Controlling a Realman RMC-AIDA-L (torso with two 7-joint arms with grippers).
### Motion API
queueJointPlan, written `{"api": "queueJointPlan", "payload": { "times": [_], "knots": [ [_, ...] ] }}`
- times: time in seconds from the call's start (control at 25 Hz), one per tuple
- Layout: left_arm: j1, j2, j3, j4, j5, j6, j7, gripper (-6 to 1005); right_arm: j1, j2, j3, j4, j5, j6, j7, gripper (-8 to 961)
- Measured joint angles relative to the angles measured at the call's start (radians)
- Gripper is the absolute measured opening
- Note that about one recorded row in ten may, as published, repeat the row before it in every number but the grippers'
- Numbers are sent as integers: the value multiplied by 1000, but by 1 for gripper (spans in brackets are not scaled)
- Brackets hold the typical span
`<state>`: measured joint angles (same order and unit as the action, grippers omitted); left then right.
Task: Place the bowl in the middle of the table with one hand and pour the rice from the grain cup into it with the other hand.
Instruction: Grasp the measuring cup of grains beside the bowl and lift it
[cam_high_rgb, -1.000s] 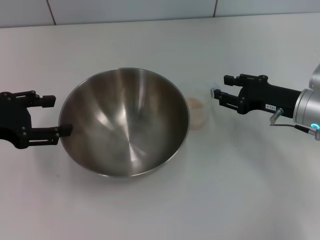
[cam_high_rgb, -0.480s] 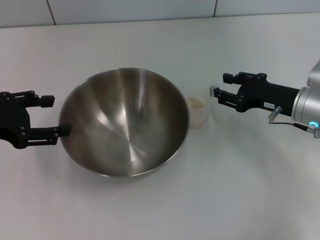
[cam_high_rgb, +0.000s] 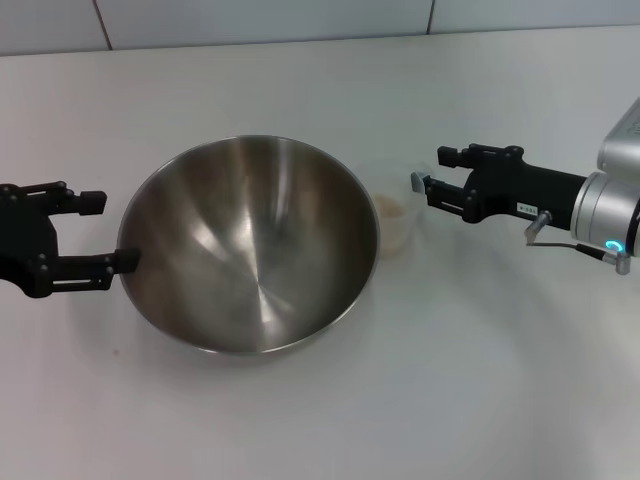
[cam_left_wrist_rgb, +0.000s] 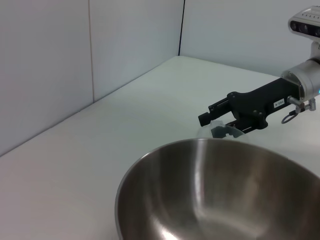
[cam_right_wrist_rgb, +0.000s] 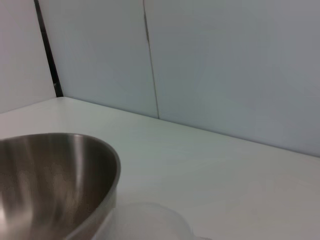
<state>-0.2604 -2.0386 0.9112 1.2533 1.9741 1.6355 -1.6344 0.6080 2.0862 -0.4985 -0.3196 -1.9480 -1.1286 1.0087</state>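
Nearest you on the tabletop (cam_high_rgb: 480, 400) sits the bowl (cam_high_rgb: 250, 245), roughly in the middle, mouth up and level. Its brushed inside is bare of grains.

At the bowl's left rim you have the left gripper (cam_high_rgb: 100, 232), reaching in level from the robot's left with its fingers pointing toward the bowl. The fingers are spread apart; the nearer fingertip (cam_high_rgb: 124, 260) sits right at the rim, though you cannot tell if it touches.

Just beyond the bowl's right side stands the grain cup (cam_high_rgb: 395, 218), upright, its long axis vertical, mouth up, just beside the bowl wall. A low layer of rice (cam_high_rgb: 392, 207) lies in it.

The right gripper (cam_high_rgb: 428, 169) comes in from the robot's right, arm nearly level and angled slightly toward the cup, fingers parted and holding nothing, the tips right at the cup's far rim. In the left wrist view the same gripper (cam_left_wrist_rgb: 210, 119) hangs at the cup's rim behind the bowl (cam_left_wrist_rgb: 220, 195).
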Motion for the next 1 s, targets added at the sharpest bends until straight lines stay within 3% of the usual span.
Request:
{"api": "queueJointPlan", "payload": {
  "times": [0.36, 0.52, 0.72, 0.92, 1.0],
  "knots": [
    [4, 3, -1, 0, 0, 0, 11, 809, 3, 0, -5, 5, 0, -2, -9, 409],
    [4, 3, -11, 0, 0, 0, 13, 809, 0, 0, 6, 48, 22, -12, -140, 393],
    [5, 3, -13, 1, 0, 1, 13, 809, 0, 0, 7, 60, 38, -8, -156, 372],
    [3, 3, -14, 0, 1, 0, 13, 810, 1, 0, 11, 60, 39, -5, -156, 144],
    [2, 3, -14, 0, 1, 0, 13, 810, 1, -1, 13, 60, 39, -5, -156, 109]
  ]
}}
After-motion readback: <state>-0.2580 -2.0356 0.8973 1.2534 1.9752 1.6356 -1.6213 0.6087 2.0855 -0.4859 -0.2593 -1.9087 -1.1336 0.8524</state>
